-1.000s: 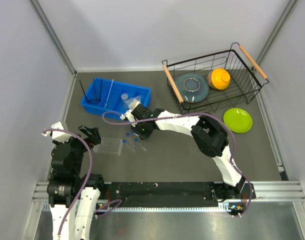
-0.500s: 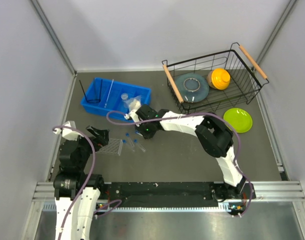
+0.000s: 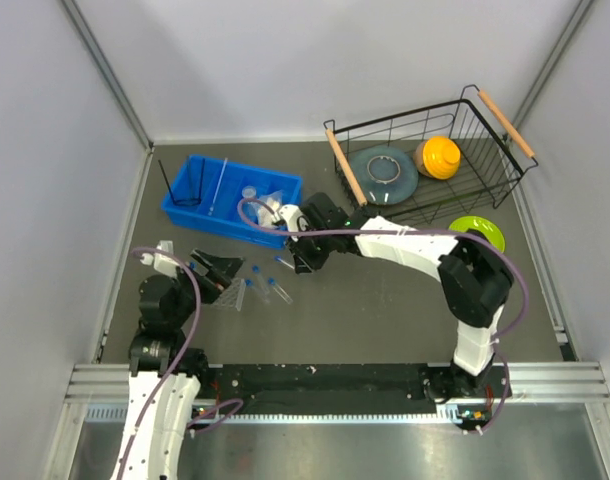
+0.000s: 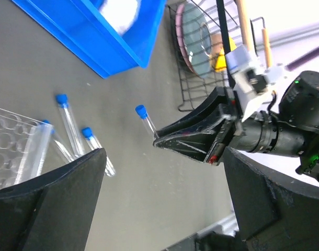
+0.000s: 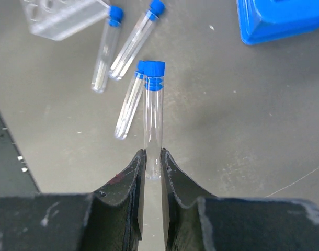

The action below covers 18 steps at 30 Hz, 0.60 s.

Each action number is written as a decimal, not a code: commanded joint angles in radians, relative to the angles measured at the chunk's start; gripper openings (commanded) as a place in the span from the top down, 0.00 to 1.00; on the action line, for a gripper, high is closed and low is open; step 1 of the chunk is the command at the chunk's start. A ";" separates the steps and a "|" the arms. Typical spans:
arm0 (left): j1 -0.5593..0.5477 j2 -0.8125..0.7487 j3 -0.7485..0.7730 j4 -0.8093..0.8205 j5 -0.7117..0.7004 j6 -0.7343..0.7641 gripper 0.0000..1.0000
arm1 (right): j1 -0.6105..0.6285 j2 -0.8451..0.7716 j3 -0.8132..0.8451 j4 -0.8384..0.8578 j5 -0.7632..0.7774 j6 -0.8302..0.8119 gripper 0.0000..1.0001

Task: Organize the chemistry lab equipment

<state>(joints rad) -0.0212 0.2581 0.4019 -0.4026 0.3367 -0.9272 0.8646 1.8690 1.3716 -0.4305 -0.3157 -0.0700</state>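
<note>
My right gripper (image 5: 153, 157) is shut on the lower end of a clear blue-capped test tube (image 5: 153, 115) and holds it above the table; it shows in the top view (image 3: 298, 260) just below the blue bin (image 3: 190, 205). Three more tubes (image 5: 129, 104) lie loose beside the clear tube rack (image 5: 60, 15). My left gripper (image 3: 220, 272) is open and empty, over the rack (image 4: 8, 151), with the held tube (image 4: 146, 119) ahead of it. The bin holds the black ring stand (image 3: 170, 185), glass rod (image 3: 220, 180), clear cup (image 3: 250, 193) and white packet (image 3: 272, 203).
A black wire basket (image 3: 505, 135) at the back right holds a grey dish (image 3: 382, 170) and an orange dish (image 3: 440, 157). A green dish (image 3: 475, 232) lies in front of it, partly behind the right arm. Grey walls close in both sides.
My right gripper has risen and moved slightly right with the tube in it. My left arm has moved down and right, over the rack.
</note>
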 commanded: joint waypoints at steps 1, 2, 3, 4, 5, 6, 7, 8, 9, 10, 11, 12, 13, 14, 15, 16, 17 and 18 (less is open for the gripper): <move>0.004 0.078 -0.087 0.296 0.209 -0.183 0.01 | -0.019 -0.099 -0.026 0.081 -0.181 0.035 0.95; 0.004 0.093 -0.113 0.367 0.228 -0.226 0.02 | -0.018 -0.106 -0.046 0.093 -0.207 0.044 0.95; 0.004 0.110 -0.121 0.390 0.248 -0.242 0.02 | -0.018 -0.125 -0.055 0.104 -0.233 0.047 0.95; 0.004 0.145 -0.126 0.395 0.284 -0.249 0.02 | -0.018 -0.132 -0.063 0.123 -0.274 0.053 0.95; 0.004 0.165 -0.127 0.450 0.300 -0.255 0.02 | -0.018 -0.140 -0.078 0.134 -0.296 0.059 0.95; 0.003 0.184 -0.127 0.459 0.314 -0.260 0.02 | -0.018 -0.148 -0.083 0.141 -0.315 0.059 0.95; 0.003 0.220 -0.126 0.467 0.338 -0.263 0.02 | -0.016 -0.160 -0.089 0.154 -0.341 0.062 0.95; 0.003 0.237 -0.126 0.478 0.344 -0.263 0.02 | -0.016 -0.165 -0.095 0.157 -0.355 0.062 0.95; 0.001 0.262 -0.126 0.481 0.351 -0.263 0.03 | -0.016 -0.168 -0.097 0.162 -0.367 0.062 0.95; 0.001 0.274 -0.126 0.481 0.355 -0.254 0.05 | -0.012 -0.175 -0.101 0.167 -0.382 0.062 0.95; 0.000 0.285 -0.126 0.479 0.361 -0.246 0.06 | -0.010 -0.180 -0.104 0.171 -0.388 0.061 0.95; -0.002 0.306 -0.127 0.482 0.364 -0.245 0.07 | -0.007 -0.183 -0.105 0.173 -0.391 0.059 0.95; -0.003 0.319 -0.130 0.484 0.366 -0.239 0.09 | -0.001 -0.189 -0.106 0.176 -0.395 0.058 0.95; -0.008 0.329 -0.132 0.484 0.370 -0.236 0.14 | 0.004 -0.191 -0.106 0.176 -0.396 0.053 0.95; -0.017 0.354 -0.132 0.484 0.371 -0.233 0.16 | 0.008 -0.191 -0.105 0.176 -0.399 0.052 0.95; -0.025 0.366 -0.130 0.485 0.374 -0.228 0.18 | 0.013 -0.189 -0.101 0.176 -0.401 0.052 0.95; -0.032 0.375 -0.129 0.485 0.372 -0.223 0.22 | 0.019 -0.189 -0.100 0.176 -0.402 0.050 0.95; -0.049 0.395 -0.127 0.485 0.372 -0.219 0.23 | 0.022 -0.189 -0.098 0.176 -0.404 0.047 0.95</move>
<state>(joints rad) -0.0353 0.6086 0.2722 0.0090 0.6735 -1.1614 0.8627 1.7363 1.2694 -0.3042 -0.6685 -0.0151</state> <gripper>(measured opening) 0.797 0.139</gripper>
